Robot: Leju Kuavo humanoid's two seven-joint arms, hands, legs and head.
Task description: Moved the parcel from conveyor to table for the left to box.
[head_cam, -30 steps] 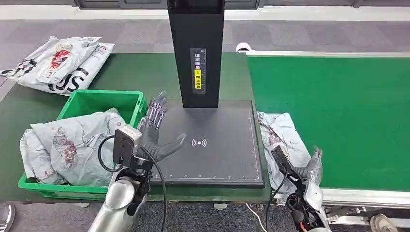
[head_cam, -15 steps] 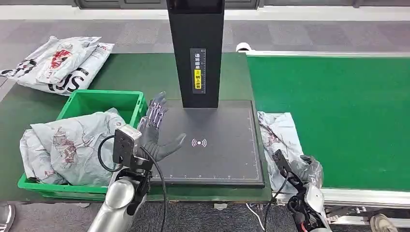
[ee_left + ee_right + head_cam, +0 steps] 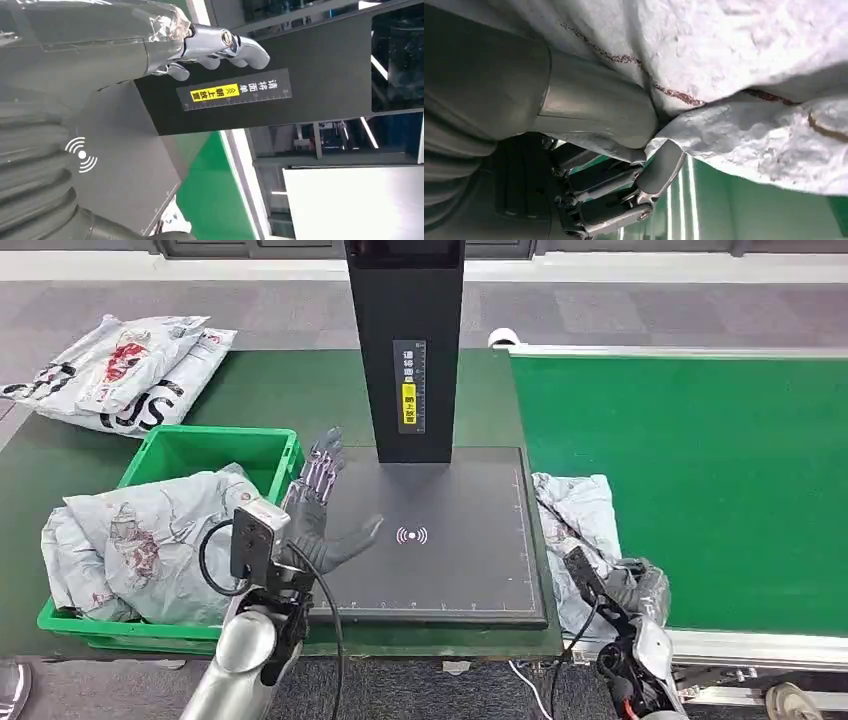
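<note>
Head view: the parcel [image 3: 582,530] lies at the conveyor's [image 3: 700,480] near-left edge, just beside the black scan plate [image 3: 440,560], its long axis running 12 to 6. The right hand [image 3: 632,585] grips its near end, so the parcel stretches toward 11 from it. The left hand [image 3: 318,515], released with fingers spread, hovers over the plate's 9 o'clock edge beside the green bin [image 3: 215,455].

Left wrist view: the left hand [image 3: 150,45] holds nothing.

Right wrist view: the right hand [image 3: 599,150] pinches a fold of parcel [image 3: 734,75]; likely it must carry leftward.
</note>
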